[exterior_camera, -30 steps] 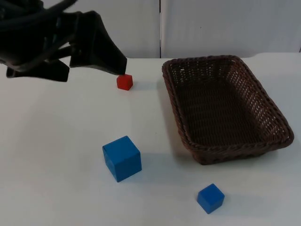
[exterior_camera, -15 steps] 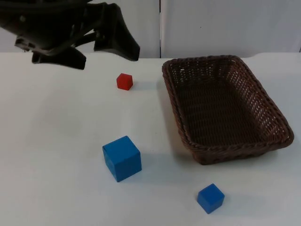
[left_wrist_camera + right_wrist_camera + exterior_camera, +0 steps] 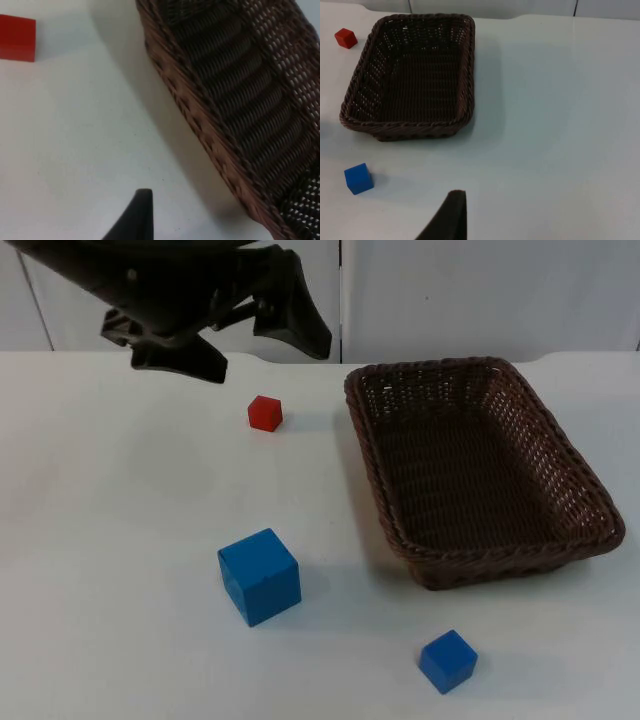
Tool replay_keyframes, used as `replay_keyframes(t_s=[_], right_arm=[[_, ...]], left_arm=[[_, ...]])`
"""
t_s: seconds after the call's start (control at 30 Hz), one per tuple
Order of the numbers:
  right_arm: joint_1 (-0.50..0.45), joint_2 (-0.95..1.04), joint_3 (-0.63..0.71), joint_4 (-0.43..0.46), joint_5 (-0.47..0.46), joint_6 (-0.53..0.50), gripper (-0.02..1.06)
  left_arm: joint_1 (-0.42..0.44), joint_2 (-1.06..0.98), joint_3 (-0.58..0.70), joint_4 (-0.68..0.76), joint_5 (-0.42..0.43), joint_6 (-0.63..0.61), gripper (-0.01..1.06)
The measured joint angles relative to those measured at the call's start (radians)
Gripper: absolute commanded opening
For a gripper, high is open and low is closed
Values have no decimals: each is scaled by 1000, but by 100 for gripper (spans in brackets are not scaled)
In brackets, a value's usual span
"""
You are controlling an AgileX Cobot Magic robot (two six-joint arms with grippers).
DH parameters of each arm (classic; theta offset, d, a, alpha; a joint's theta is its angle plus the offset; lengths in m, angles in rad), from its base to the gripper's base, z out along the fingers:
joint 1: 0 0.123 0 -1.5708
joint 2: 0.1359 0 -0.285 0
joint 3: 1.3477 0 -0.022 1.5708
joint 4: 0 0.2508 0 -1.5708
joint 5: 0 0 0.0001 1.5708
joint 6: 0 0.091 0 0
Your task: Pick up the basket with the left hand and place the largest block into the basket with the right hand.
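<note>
The brown wicker basket [image 3: 372, 470] stands on the table at the right, with nothing in it. The largest block, a big blue cube [image 3: 260, 576], rests left of the basket toward the front. My left gripper [image 3: 268, 358] hangs open above the table's back edge, just behind the small red cube [image 3: 265, 413] and left of the basket's far corner. Its wrist view takes in the basket's side wall [image 3: 210, 130] and the red cube [image 3: 17, 37]. My right gripper [image 3: 454, 202] waits well off to the basket's right, looking across at the basket [image 3: 469, 70].
A small blue cube [image 3: 448, 661] sits near the front edge, in front of the basket, and it appears again in the right wrist view [image 3: 358, 178] with the red cube [image 3: 345, 38]. The grey partition wall [image 3: 450, 295] closes the back.
My left arm has swung to the right along the back of the table, from left of the red cube toward the basket. The blocks and basket have not moved.
</note>
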Motion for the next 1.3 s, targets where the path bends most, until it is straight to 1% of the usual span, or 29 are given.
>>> replay_keyframes(t_s=[0.23, 0.37, 0.43, 0.53, 0.57, 0.7, 0.73, 0.8, 1.0, 1.2, 1.3], right_arm=[[0, 0, 0, 0, 0, 0, 105], [0, 0, 0, 0, 0, -2, 105], [0, 0, 0, 0, 0, -2, 105], [0, 0, 0, 0, 0, -2, 105], [0, 0, 0, 0, 0, -2, 105], [0, 0, 0, 0, 0, -2, 105], [0, 0, 0, 0, 0, -2, 105], [0, 0, 0, 0, 0, -2, 105], [0, 0, 0, 0, 0, -2, 105], [0, 0, 0, 0, 0, -2, 105], [0, 0, 0, 0, 0, -2, 105]], left_arm=[[-6, 92, -50, 0, 0, -35, 105], [-47, 173, -121, 55, 0, -115, 105], [-59, 191, -142, 72, 0, -133, 105], [-98, 232, -202, 129, 0, -206, 105], [-98, 232, -202, 129, 0, -206, 105], [-128, 285, -283, 197, 1, -317, 105], [-128, 285, -283, 197, 1, -317, 105], [-133, 308, -309, 208, -5, -369, 105], [-151, 380, -355, 219, -26, -454, 105], [-171, 444, -395, 233, -33, -490, 105], [-179, 496, -432, 240, -34, -529, 105]])
